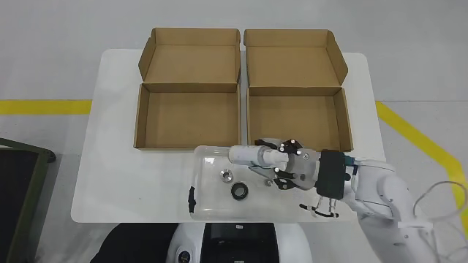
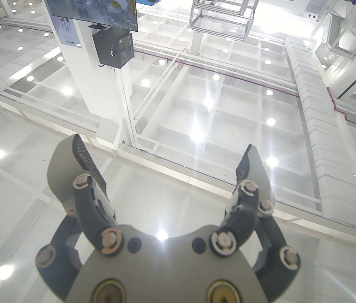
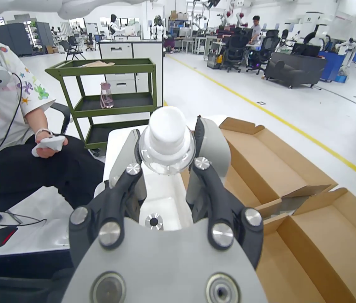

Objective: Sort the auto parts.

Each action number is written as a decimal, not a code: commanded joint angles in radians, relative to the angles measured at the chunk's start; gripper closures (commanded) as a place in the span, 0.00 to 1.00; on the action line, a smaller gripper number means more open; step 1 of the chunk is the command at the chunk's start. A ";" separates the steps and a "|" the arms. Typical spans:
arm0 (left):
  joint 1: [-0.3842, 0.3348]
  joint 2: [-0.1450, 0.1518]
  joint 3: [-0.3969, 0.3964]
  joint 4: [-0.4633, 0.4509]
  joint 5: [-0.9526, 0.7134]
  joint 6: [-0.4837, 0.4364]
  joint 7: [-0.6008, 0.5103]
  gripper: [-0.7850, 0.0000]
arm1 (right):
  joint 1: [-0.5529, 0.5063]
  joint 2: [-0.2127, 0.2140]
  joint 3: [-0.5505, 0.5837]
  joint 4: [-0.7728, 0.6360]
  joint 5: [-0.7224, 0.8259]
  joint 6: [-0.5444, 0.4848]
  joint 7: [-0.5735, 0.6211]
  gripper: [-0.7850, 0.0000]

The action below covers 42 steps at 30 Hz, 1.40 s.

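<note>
My right gripper (image 1: 280, 165) (image 3: 168, 138) is shut on a white cylindrical part with a clear bulbous collar (image 1: 252, 155) (image 3: 167, 146). It holds the part level above the clear plastic tray (image 1: 201, 206) at the table's front edge. In the tray lie a small round metal part (image 1: 225, 174) (image 3: 153, 221) and a black ring (image 1: 240, 191). Two open cardboard boxes stand behind the tray, one to the left (image 1: 188, 119) and one to the right (image 1: 295, 120) (image 3: 294, 231). My left gripper (image 2: 163, 146) points up at the ceiling, open with nothing between its fingers.
Both boxes have their lids folded back toward the table's far edge. A green cart (image 3: 115, 96) (image 1: 18, 183) stands off the table's left side. White table (image 1: 110, 161) surface lies bare left of the tray.
</note>
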 commanded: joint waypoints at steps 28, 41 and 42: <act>0.000 0.000 0.000 0.000 0.000 0.000 0.000 0.00 | 0.081 -0.008 0.089 -0.058 0.064 0.093 -0.127 1.00; 0.000 0.000 0.000 0.000 0.000 0.000 0.000 0.00 | 0.082 -0.011 0.036 0.023 -0.014 0.093 -0.093 1.00; 0.000 0.000 0.000 0.000 0.000 0.000 0.000 0.00 | 0.080 -0.013 0.022 0.036 -0.014 0.092 -0.097 1.00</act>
